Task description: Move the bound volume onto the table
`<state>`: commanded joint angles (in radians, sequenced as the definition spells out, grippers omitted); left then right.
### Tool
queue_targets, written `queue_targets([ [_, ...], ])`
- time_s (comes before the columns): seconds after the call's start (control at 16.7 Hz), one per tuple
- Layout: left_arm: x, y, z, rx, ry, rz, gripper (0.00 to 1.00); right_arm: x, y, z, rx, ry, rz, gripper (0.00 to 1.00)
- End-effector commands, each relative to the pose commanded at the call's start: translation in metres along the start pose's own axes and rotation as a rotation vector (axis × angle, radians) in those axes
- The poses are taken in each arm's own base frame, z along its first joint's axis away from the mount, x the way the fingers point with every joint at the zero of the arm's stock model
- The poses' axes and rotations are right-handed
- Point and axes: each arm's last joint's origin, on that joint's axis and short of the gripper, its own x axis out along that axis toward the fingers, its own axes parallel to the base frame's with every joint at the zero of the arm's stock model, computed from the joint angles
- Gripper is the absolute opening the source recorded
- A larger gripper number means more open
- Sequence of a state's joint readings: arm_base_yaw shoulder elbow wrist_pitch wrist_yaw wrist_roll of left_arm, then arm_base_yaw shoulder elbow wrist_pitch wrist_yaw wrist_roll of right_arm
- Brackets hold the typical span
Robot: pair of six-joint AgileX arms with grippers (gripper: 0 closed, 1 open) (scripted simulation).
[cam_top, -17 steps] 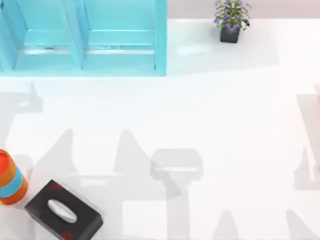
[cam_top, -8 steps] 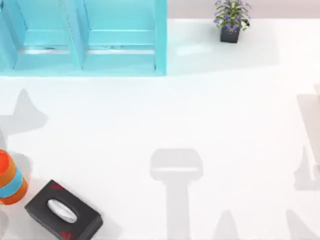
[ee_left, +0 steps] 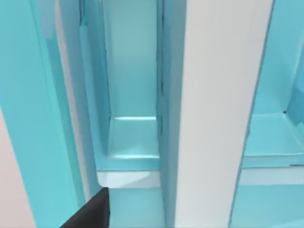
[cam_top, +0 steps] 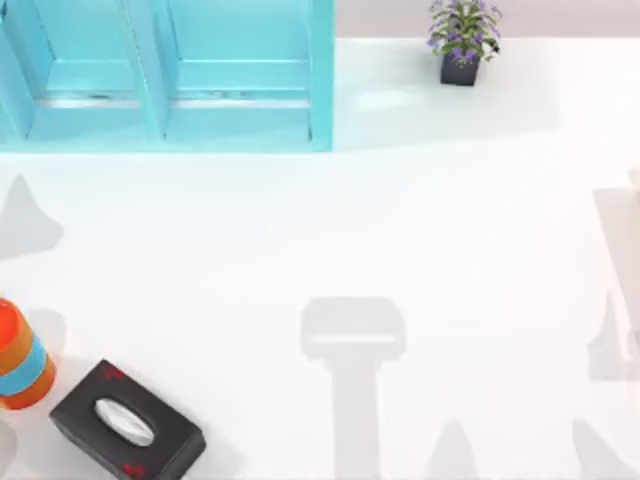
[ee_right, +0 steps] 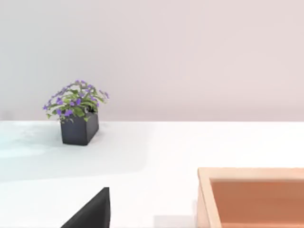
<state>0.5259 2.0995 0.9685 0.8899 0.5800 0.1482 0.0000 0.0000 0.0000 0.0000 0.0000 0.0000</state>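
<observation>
**Objects, by count.** One turquoise shelf unit [cam_top: 170, 75] stood at the far left of the table [cam_top: 450, 250]. From above, two of its compartments showed bare floors. There was also one potted plant [cam_top: 462, 40], one black tissue box [cam_top: 127, 422] and one orange cylinder with a blue band [cam_top: 18, 357]. One light wooden box [ee_right: 251, 197] showed in the right wrist view.

**Containers.** The dark pot held purple-flowered greenery. A white tissue sat in the slot of the tissue box. The visible part of the wooden box's interior held nothing.

**Task object.** In the left wrist view, the bound volume [ee_left: 218, 114] appeared as a broad white band of page edges with a teal cover edge beside it. It stood upright among the walls of the shelf unit.

**Arms.** The left gripper [ee_left: 90, 213] was raised close to the shelf front and faced into it. The right gripper [ee_right: 90, 213] was held low over the table, level and facing the plant, with the wooden box just beside it. For each gripper a single dark tip was visible, so how far it was open, and whether it held anything, could not be told.
</observation>
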Motion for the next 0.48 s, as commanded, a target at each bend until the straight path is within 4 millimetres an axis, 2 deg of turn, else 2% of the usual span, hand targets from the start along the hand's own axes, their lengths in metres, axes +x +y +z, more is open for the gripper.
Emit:
queue_targets([
  [0.12,0.001,-0.003,0.001,-0.001,0.003,-0.003,1.00,0.000,0.000,0.000,0.000,0.000,0.000,1.00],
  [0.24,0.009,-0.008,0.010,0.000,-0.005,0.001,1.00,0.000,0.000,0.000,0.000,0.000,0.000,1.00],
  [0.48,0.050,-0.019,0.019,-0.004,-0.001,0.000,1.00,0.000,0.000,0.000,0.000,0.000,0.000,1.00],
])
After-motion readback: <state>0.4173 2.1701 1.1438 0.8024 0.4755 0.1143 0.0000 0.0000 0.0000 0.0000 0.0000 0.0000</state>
